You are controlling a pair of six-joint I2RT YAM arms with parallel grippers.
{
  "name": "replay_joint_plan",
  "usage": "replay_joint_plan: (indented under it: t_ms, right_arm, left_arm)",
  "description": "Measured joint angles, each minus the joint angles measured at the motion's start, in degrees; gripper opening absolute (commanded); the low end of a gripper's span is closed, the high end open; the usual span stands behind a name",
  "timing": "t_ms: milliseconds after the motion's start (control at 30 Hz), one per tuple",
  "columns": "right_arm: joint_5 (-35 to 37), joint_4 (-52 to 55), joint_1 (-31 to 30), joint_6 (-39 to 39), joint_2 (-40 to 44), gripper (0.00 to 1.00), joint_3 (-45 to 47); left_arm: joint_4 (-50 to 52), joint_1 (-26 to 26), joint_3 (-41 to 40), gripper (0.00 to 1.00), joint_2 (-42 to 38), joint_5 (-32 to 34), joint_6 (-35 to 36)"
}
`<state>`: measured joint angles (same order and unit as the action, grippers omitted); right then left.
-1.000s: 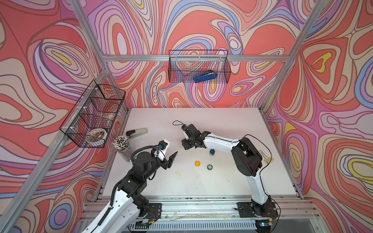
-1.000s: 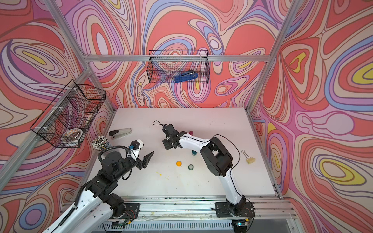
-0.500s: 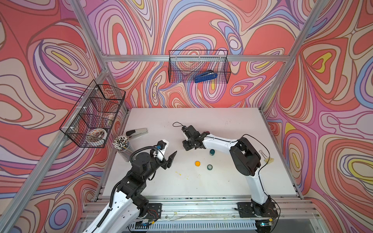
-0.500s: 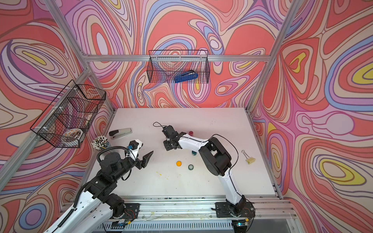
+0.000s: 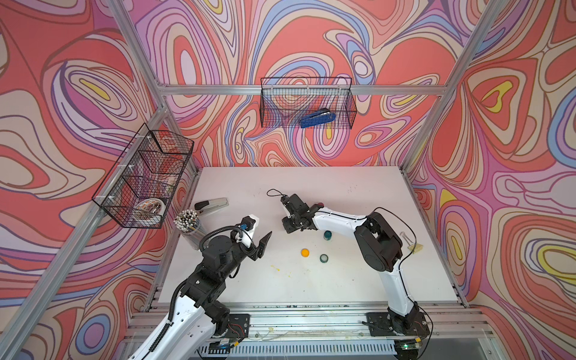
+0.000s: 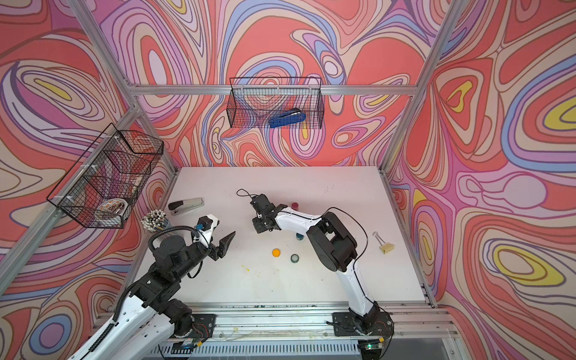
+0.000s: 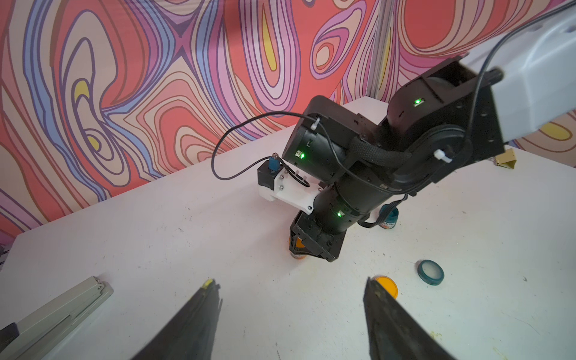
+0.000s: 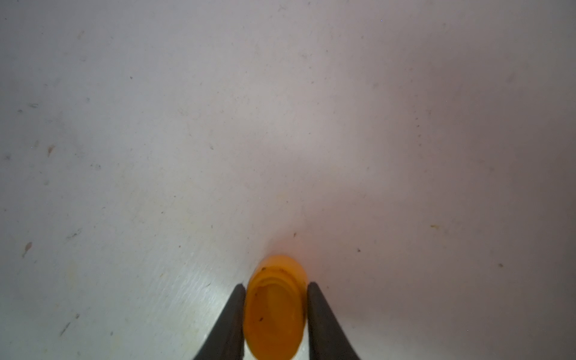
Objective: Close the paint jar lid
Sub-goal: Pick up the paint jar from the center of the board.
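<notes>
An orange paint jar (image 8: pixel 274 308) stands open-topped on the white table (image 5: pixel 343 280), and my right gripper (image 8: pixel 276 285) is shut on it, one finger against each side. In the left wrist view the jar (image 7: pixel 298 247) shows only as an orange sliver under the right gripper's black body (image 7: pixel 314 240). Its orange lid (image 5: pixel 305 252) (image 7: pixel 388 287) lies flat on the table nearer the front. My left gripper (image 7: pixel 290 282) hovers open and empty to the left of the lid, with one fingertip (image 7: pixel 372 285) just overlapping the lid's edge in the picture.
A teal lid (image 5: pixel 324 258) lies beside the orange one, a teal jar (image 5: pixel 327 235) stands under the right arm, and a dark red jar (image 5: pixel 320 204) behind it. A stapler (image 5: pixel 212 205) and pencil cup (image 5: pixel 188 223) sit at the left, a binder clip (image 5: pixel 413 244) at the right.
The right gripper's jaws have come together onto the orange jar, and the right arm's elbow has shifted slightly left. The left arm has stayed almost still.
</notes>
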<state>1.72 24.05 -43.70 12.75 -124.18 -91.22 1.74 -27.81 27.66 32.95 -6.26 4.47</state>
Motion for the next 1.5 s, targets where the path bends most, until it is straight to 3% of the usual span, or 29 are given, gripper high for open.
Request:
replay_joint_plan:
  t_ms: [267,533,900,1067,1500]
  right_arm:
    - [-4.3,5.3,0.3,-1.0,3.7,0.26,-2.7]
    - [-12.9,8.9,1.4,-2.3,11.0,0.27,-9.7]
    - [-25.1,8.0,1.1,-2.7,17.0,0.28,-7.7]
    - [-26.9,7.3,0.5,-2.6,17.1,0.28,-7.4]
    - [-28.8,6.8,-0.8,-2.6,17.4,0.28,-7.4]
  left_arm:
    - [-1.2,0.0,0.0,0.71,2.4,-5.0,7.6]
    - [-4.2,0.0,-4.0,0.57,0.7,-10.4,13.6]
    - [-10.4,0.0,-4.1,0.6,7.6,-6.2,16.7]
    - [-14.4,0.0,-4.1,0.63,9.2,-3.5,16.8]
    - [-20.2,0.4,-4.0,0.59,14.8,-2.1,16.7]
